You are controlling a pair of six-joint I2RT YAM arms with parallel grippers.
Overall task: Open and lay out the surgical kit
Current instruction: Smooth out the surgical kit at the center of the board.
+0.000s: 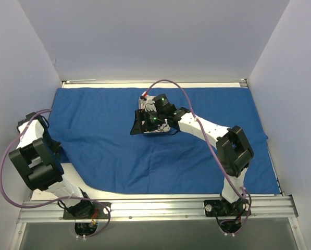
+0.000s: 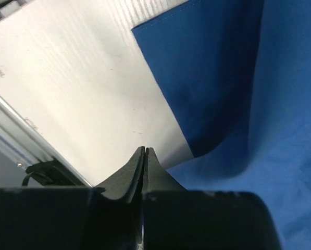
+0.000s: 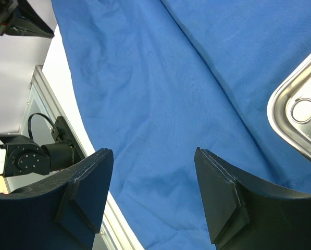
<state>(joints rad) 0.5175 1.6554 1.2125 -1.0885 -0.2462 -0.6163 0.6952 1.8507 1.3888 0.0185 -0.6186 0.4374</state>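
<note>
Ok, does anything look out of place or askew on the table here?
Only the blue cloth: its near-left corner isn't squared off. The edge cuts diagonally, leaving bare table, and beside the left gripper it humps up instead of lying flat. Nothing looks spilled or damaged.

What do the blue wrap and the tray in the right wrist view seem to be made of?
Blue wrap: woven cloth with a matte finish, judging by its soft creases, folds and what looks like a hemmed edge. Tray: polished metal, probably steel, judging by its mirror-bright rolled rim and the reflections on it.
</note>
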